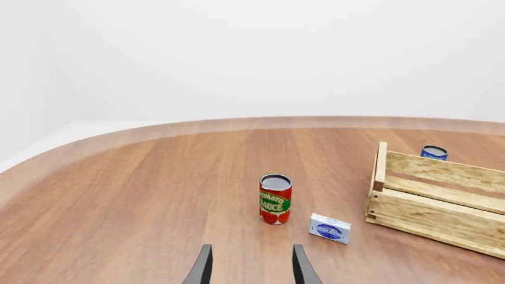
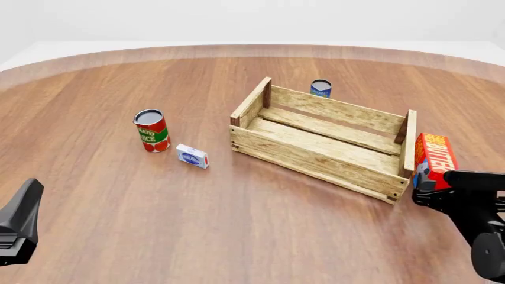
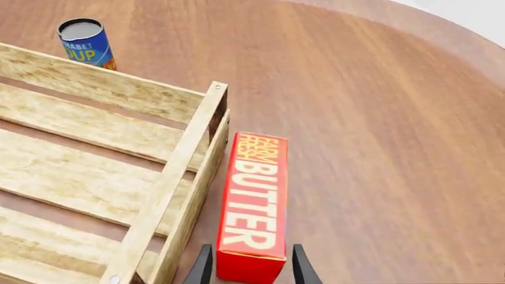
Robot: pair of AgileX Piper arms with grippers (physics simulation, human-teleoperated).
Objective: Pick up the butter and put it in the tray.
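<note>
Right pincer [image 3: 248,269] in the right wrist view straddles the near end of the butter [image 3: 255,201], one finger on each side; can't tell if the fingers press the carton yet, so grip unclear. Butter lies flat on the table [image 3: 379,118], just outside the tray [image 3: 170,189], running alongside its short end wall, close to touching. A blue soup can [image 3: 85,42] stands beyond the tray's far wall.

Front view: butter [image 2: 434,155] sits at the tray's right end [image 2: 320,155], outside it, with the right pincer [image 2: 430,192] at its near end. Tray looks empty. Left pincer [image 2: 20,228] sits low at the near left edge, well apart from everything. Tomato sauce can [image 2: 151,131] and a small white-blue box [image 2: 191,156] stand left of the tray, blue can [image 2: 320,88] behind it.

Left wrist view: left pincer [image 1: 251,266] open, holding nothing, aimed toward the tomato can [image 1: 275,199] and small box [image 1: 330,228], tray corner [image 1: 434,195] beyond.

Judged progress: early, butter not lifted, not in tray. Left: secure grip, lift, carry over the wall, drop. The tray's end wall right beside the carton is the main obstacle; other items are out of the path
</note>
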